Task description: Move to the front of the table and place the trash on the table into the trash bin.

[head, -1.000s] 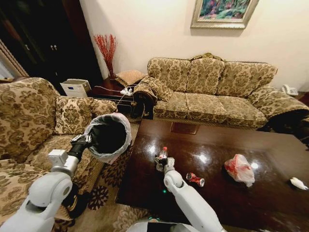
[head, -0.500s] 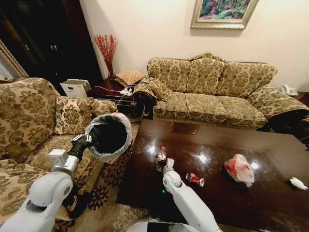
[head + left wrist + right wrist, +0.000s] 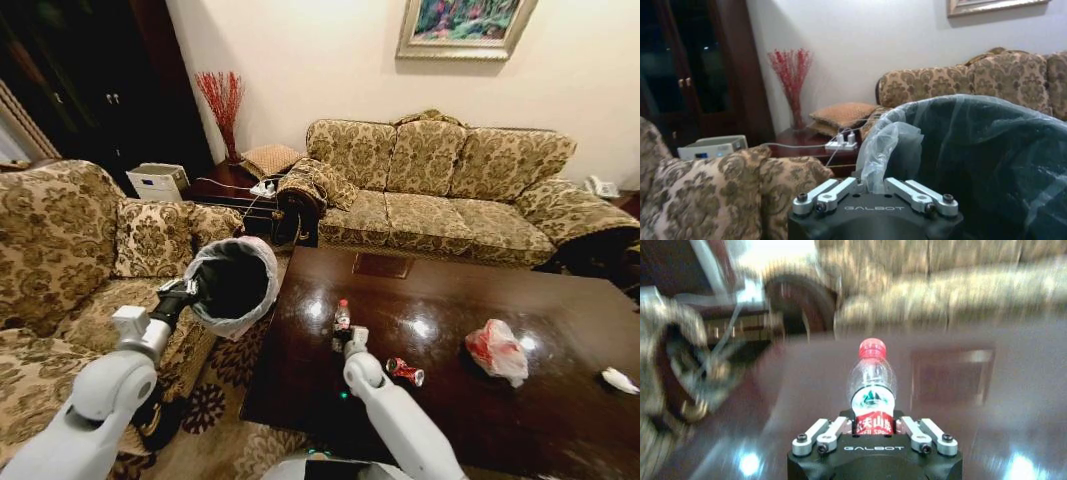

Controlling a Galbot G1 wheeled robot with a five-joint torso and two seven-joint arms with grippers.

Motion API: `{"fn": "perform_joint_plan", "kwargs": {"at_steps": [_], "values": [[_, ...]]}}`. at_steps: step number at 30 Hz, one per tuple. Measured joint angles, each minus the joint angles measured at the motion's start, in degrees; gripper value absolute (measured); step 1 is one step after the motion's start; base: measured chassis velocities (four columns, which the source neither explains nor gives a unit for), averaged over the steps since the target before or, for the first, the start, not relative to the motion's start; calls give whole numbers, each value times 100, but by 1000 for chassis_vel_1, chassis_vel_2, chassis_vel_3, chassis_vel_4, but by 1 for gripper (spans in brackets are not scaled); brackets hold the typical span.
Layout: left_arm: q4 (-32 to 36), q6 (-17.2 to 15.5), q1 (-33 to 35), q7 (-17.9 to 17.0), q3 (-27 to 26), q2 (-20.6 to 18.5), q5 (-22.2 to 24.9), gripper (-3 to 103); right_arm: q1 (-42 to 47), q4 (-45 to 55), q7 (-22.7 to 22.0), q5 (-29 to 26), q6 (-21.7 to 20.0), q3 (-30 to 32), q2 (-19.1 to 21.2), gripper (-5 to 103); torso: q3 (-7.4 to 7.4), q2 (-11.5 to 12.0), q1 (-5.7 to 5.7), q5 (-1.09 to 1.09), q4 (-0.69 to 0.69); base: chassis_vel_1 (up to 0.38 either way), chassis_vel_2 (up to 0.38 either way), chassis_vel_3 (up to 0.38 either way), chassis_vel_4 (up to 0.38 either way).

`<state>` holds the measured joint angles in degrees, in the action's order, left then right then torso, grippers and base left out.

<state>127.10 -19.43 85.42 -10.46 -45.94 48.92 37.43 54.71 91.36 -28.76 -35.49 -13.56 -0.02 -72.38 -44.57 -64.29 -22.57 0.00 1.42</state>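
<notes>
Bottle (image 3: 342, 316) in right gripper (image 3: 345, 338), table-edge (image 3: 262, 358) near.

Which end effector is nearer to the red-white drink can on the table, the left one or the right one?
The right. The right end effector holds the bottle over the table, just left of the can. The left end effector grips the trash bin beyond the table's left edge.

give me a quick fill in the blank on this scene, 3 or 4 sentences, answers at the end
1. The right end effector is shut on the ____.
2. The left end effector holds the trash bin by its plastic ____.
3. The drink can lies on the table between the bottle and the pink-white ____.
4. The bottle's cap is ____ in colour.

Answers: bottle; liner; bag; red
</notes>
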Motion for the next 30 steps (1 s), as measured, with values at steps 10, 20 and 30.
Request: {"fn": "perform_joint_plan", "kwargs": {"at_steps": [10, 20, 30], "values": [[-938, -388, -1340, 489, 685, -1159, 942, 3, -1263, 2165, 1353, -1104, 216, 430, 2116, 21, 2, 0, 0, 1, 2, 0, 0, 0, 0], [-1959, -606, -3994, 776, 3209, -1460, 1316, 3, -2332, 2630, 2430, -1669, 545, 191, 2686, 21, 1, 0, 0, -1, -2, 0, 0, 0, 0], [-2274, -827, -5194, 871, 4697, -1309, 1603, 3, -3309, 2428, 2517, -1922, 786, -987, 2037, 21, 2, 0, 0, -1, 3, 0, 0, 0, 0]]}}
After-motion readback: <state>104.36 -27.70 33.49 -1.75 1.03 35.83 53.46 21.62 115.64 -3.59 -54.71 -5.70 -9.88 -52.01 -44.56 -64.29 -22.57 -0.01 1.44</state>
